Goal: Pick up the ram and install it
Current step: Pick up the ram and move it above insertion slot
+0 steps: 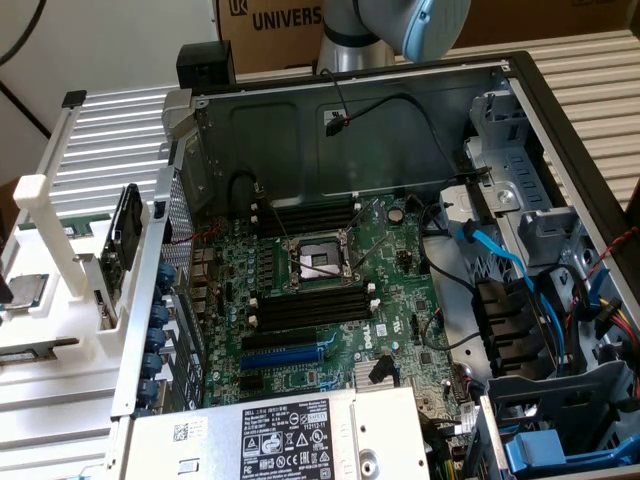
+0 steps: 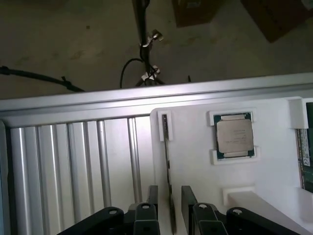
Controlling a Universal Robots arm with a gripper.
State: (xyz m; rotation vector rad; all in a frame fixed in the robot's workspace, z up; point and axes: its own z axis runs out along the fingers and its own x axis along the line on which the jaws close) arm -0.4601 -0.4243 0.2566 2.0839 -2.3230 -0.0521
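While the released claw (image 2: 169, 192) straddles the ram (image 2: 166, 147), perhaps not touching, a processor (image 2: 234, 136) lies nearby.

ram (image 2: 168, 166) between jaws, processor (image 2: 234, 136) beside, on tray (image 2: 195, 161)

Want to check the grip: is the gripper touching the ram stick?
Apart. In the wrist view the open gripper straddles the edge-on ram, with a visible gap at each finger.
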